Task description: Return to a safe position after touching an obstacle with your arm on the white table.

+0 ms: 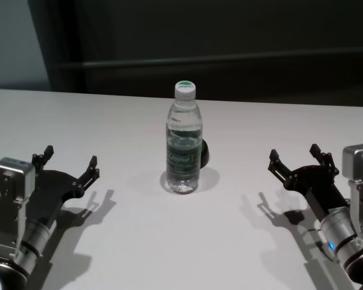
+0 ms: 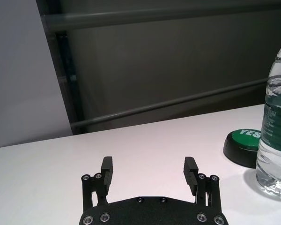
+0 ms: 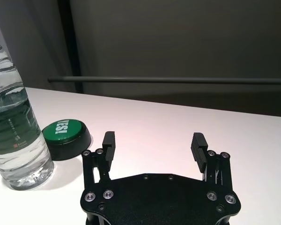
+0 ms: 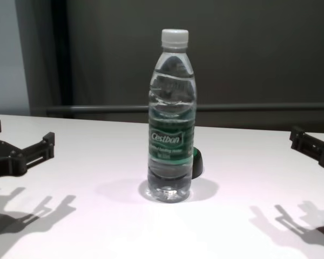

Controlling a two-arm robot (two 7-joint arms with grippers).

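Note:
The obstacle [image 1: 184, 145] is a tall clear water bottle with a white cap and a green label band, standing upright at the middle of the white table [image 1: 230, 241]. It also shows in the chest view [image 4: 171, 118], the left wrist view [image 2: 276, 122] and the right wrist view [image 3: 14, 126]. My left gripper [image 1: 71, 163] hovers low at the table's left, open and empty, well apart from the bottle. My right gripper [image 1: 296, 158] hovers at the right, open and empty, likewise apart. Each wrist view shows its own fingers [image 2: 107, 169] [image 3: 197, 146] spread wide with nothing between.
A black push button with a green "YES" top [image 3: 65, 134] sits on the table just behind the bottle; it also shows in the left wrist view [image 2: 246, 146]. A dark wall with a horizontal rail [image 4: 259, 108] runs behind the table's far edge.

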